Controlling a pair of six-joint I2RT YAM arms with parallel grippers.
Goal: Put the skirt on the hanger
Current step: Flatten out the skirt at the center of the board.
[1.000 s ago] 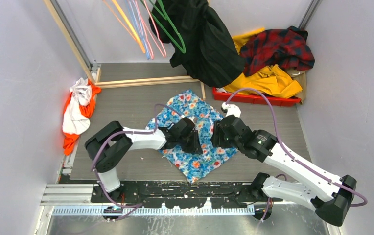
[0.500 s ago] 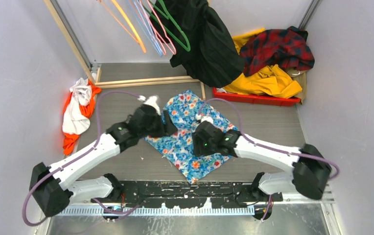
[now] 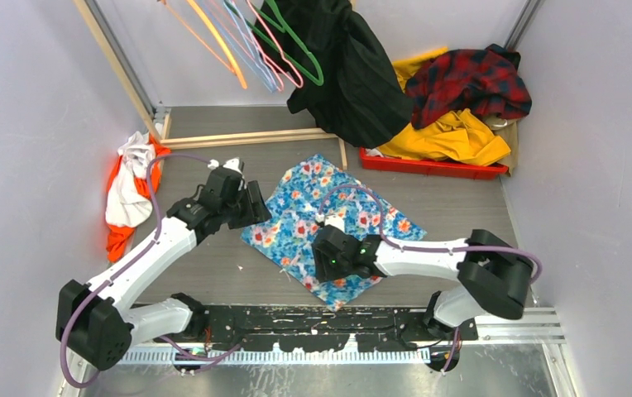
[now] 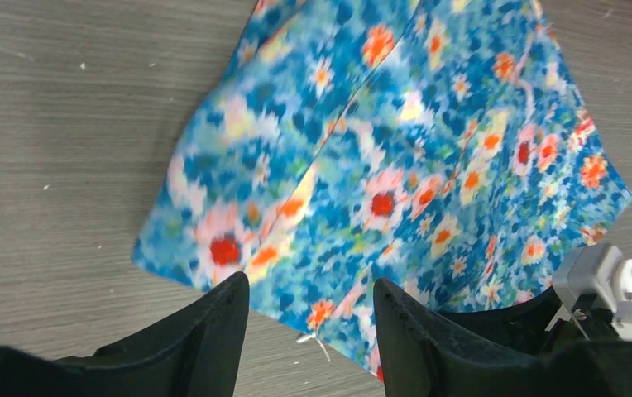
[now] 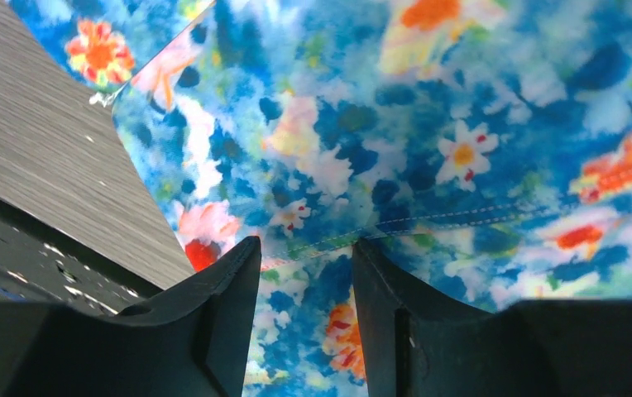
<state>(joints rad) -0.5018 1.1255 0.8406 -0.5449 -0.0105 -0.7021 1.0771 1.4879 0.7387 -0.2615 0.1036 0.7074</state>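
The blue flowered skirt [image 3: 329, 217] lies spread flat on the grey table [image 3: 462, 207]. My left gripper [image 3: 251, 207] hovers at its left corner, open; in the left wrist view the skirt's [image 4: 395, 157] near edge runs under the empty gap of this gripper [image 4: 311, 306]. My right gripper [image 3: 325, 258] is low over the skirt's near part, open. In the right wrist view a stitched seam of the skirt [image 5: 428, 124] passes just beyond that gripper [image 5: 306, 248], with nothing pinched. Several coloured wire hangers [image 3: 255, 45], among them a green hanger [image 3: 300, 58], hang at the back.
A big black coat [image 3: 354, 74] hangs beside the hangers. A red tray [image 3: 433, 165] at the back right holds yellow and plaid garments. A white and orange garment [image 3: 131, 190] lies by the left wall. A wooden frame [image 3: 246, 138] crosses the table's back.
My left gripper opened and swung from the skirt's middle out to its left corner. The right gripper slid toward the near left. The skirt now lies wider; the hangers swayed.
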